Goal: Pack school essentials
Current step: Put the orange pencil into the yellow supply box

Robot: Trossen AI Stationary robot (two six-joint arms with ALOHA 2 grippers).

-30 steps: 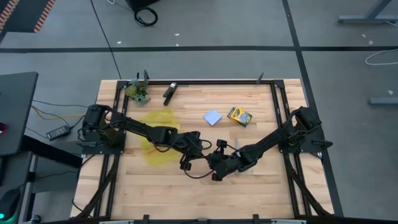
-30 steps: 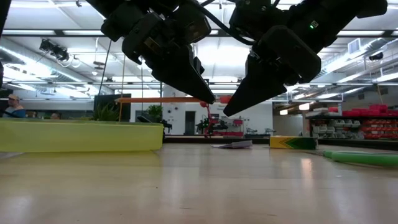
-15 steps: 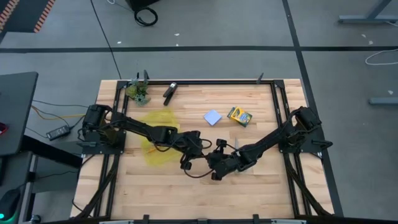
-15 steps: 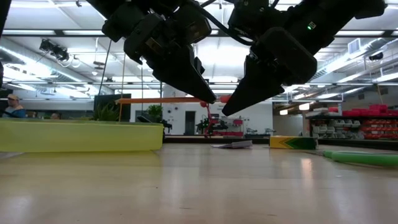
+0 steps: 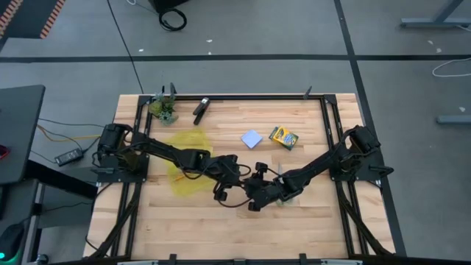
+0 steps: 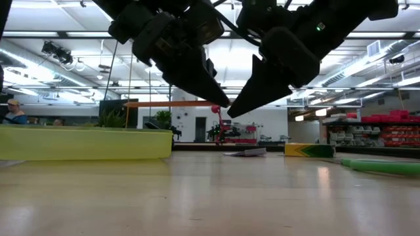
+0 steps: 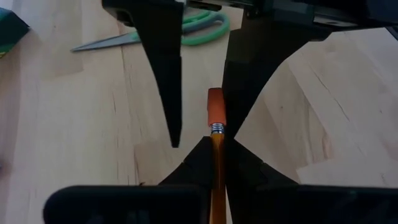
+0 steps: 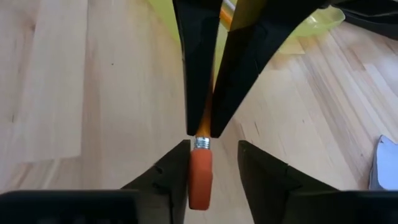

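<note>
While the left gripper (image 7: 212, 149) pinches an orange pencil (image 7: 216, 134) between closed fingers above the middle of the table (image 5: 221, 221), the pencil's long axis runs straight out past those fingertips, eraser end toward the right gripper (image 8: 206, 163). That gripper's fingers stand apart on either side of the eraser, one alongside it (contact cannot be judged). A yellow-green pouch (image 5: 185, 163) lies flat under the left arm; its contents are hidden. The pale blue note pad (image 5: 252, 138) and crayon box (image 5: 282, 137) sit farther back, the green-handled scissors (image 7: 186, 32) beyond the grippers. Compared with a second ago, the right gripper has edged closer to the left.
</note>
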